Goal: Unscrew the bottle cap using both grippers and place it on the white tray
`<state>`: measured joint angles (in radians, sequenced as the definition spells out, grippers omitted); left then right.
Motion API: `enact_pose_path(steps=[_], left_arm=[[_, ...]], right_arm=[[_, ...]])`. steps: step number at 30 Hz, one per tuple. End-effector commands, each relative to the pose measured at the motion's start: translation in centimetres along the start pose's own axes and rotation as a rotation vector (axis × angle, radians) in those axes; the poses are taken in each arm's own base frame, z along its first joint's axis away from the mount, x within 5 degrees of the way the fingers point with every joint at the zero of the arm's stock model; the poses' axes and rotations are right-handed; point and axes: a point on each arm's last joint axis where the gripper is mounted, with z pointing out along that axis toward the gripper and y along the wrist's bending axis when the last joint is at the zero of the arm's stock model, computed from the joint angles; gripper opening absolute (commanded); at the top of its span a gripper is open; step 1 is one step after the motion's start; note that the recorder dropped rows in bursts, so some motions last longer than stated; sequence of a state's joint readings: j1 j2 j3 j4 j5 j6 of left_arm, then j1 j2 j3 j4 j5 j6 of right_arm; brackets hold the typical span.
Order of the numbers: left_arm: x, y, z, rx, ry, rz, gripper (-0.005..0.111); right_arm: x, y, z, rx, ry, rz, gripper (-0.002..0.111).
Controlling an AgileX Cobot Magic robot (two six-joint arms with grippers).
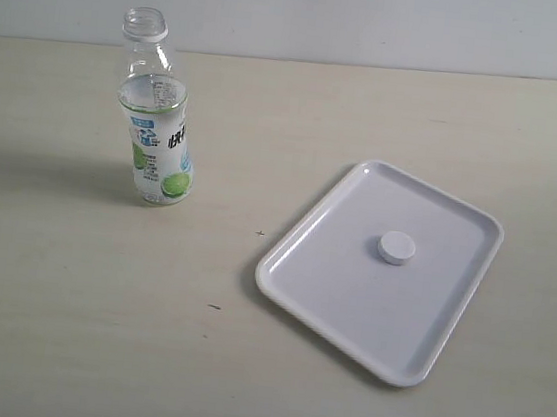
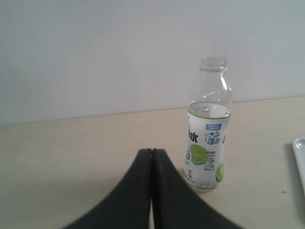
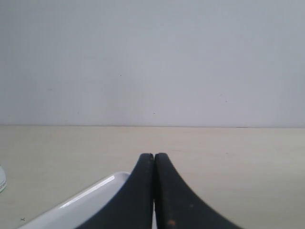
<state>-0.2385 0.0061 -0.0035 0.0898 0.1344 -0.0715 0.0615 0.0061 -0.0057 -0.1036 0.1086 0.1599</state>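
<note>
Nearest in the exterior view lies the white tray (image 1: 292,270), flat on the table (image 1: 91,348), with the bottle cap (image 1: 396,247) resting near its middle. The bottle (image 1: 157,124) stands upright well apart to the left, its neck open and liquid in its lower part. Neither arm shows here.

In the left wrist view the left gripper (image 2: 151,151) has its black fingers pressed together on nothing, and the bottle stands a little beyond them, to one side.

In the right wrist view the right gripper (image 3: 154,155) is likewise closed and empty, with the tray's rim close by.

The cap looks light, stiff and small, and is probably slick on its flat face. Its ribbed side is the place to pinch it. The task seems complete. The uncapped bottle looks thin-walled and would likely tip and spill if knocked.
</note>
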Motion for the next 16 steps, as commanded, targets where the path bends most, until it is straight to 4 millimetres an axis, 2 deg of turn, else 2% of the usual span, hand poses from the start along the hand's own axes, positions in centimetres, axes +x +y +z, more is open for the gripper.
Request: enact_pose_path(steps=[1,16], left_arm=[[0.11,0.01,-0.03,-0.001,0.000,-0.010,0.000],[0.11,0.01,-0.03,-0.001,0.000,-0.010,0.000]], right_arm=[[0.10,-0.04,-0.02,0.005,-0.007,0.000,0.000],[0.16,-0.05,-0.02,0.006,0.000,-0.001,0.000]])
